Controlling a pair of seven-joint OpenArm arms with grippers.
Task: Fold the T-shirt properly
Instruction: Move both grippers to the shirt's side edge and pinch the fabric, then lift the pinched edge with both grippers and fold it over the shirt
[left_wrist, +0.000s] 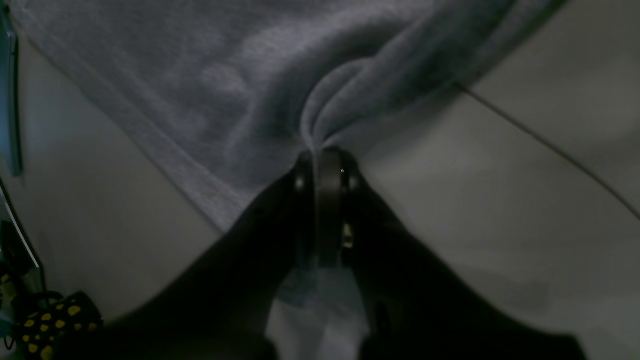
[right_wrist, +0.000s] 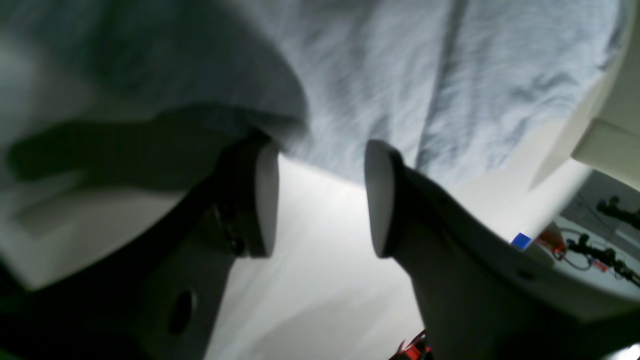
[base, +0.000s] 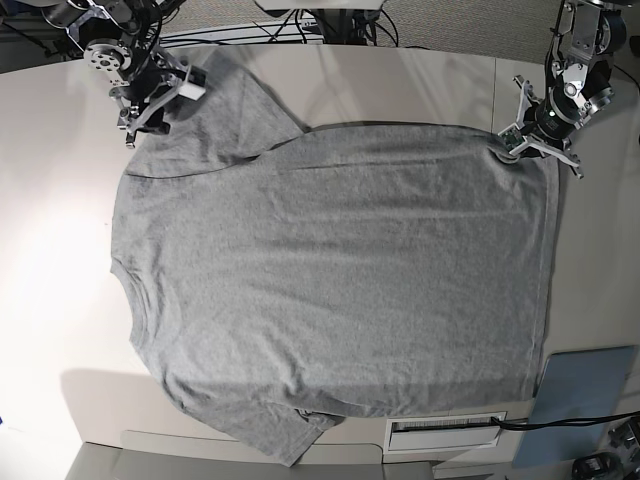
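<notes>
Grey T-shirt (base: 330, 280) lies spread flat across the table (base: 60, 200), plain side up. Our left gripper (base: 510, 150) pinches its hem corner, jaws clenched on the cloth; the right gripper (right_wrist: 320, 197) hovers at the sleeve, jaws part open, empty. We judge the first fold just starting: the right must close on fabric next. No containers in sight.

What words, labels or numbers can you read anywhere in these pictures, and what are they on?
No readable text anywhere.
T-shirt: the grey side facing up is plain, with no print showing.
White panel at the table's edge: it has fine dark lines, too small to read.
Blue-grey panel: blank.
</notes>
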